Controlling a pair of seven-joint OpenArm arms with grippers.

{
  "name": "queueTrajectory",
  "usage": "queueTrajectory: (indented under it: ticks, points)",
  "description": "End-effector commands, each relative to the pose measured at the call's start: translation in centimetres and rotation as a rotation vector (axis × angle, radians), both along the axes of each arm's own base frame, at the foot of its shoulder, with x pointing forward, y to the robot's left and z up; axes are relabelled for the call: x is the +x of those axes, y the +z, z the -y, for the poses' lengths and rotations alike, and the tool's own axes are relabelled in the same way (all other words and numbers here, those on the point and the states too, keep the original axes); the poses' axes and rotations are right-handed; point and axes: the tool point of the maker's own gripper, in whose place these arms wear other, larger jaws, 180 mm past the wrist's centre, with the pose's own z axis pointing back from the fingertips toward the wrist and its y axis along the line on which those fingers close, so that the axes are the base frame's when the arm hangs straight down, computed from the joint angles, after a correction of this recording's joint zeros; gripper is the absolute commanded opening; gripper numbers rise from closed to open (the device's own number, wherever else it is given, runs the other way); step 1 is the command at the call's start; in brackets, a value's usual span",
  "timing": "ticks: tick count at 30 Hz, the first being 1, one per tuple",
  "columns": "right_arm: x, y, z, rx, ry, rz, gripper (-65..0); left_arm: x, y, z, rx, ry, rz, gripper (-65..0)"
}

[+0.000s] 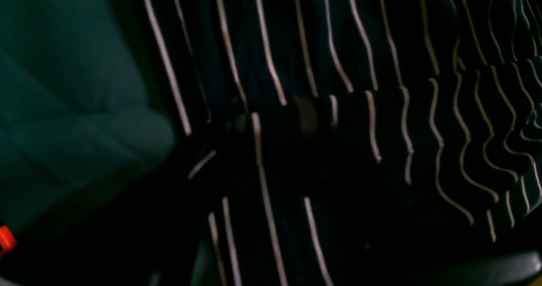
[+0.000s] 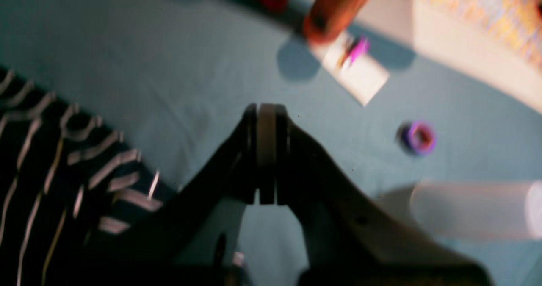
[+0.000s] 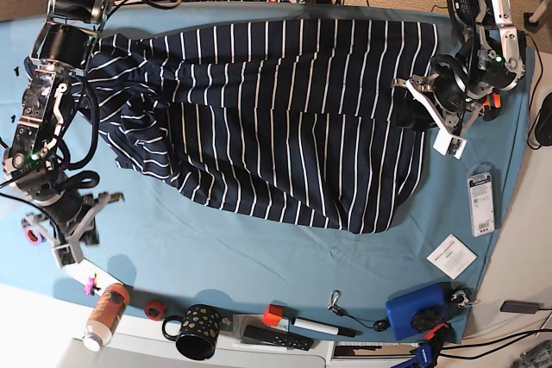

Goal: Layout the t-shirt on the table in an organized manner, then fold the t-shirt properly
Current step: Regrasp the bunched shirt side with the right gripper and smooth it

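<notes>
T-shirt (image 3: 276,118) spread on table (image 3: 259,256), right gripper (image 2: 266,150) empty with jaws closed, left gripper (image 3: 429,115) at shirt edge, jaw state unclear

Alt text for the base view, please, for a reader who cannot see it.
A navy t-shirt with thin white stripes lies spread but rumpled across the teal table. The left gripper sits at its edge, while the right gripper is off the cloth.
</notes>
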Motion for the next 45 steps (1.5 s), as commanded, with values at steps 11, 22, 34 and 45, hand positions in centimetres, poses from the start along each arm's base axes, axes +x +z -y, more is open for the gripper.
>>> queueTrajectory:
  ticks: [11, 22, 34, 45]
  points:
    - [-1.7, -1.0, -1.1, 0.102, 0.021, -0.145, -45.2, 0.7, 1.1, -0.1, -0.003, -0.001, 0.043, -45.8]
    - [-8.2, -5.8, -2.4, 0.414, 0.099, -0.237, -45.2, 0.7, 1.2, -0.1, -0.005, 0.0, 0.047, -45.8]
    - [-10.4, -10.8, -3.8, 0.25, 0.133, -0.37, -45.2, 0.7, 1.2, -0.1, -0.006, 0.0, 0.048, -45.8]
    - [-9.4, -12.1, -6.5, 0.056, 0.21, -0.35, -65.0, 0.7, 1.2, -0.1, -0.005, 0.0, 0.048, -45.8]
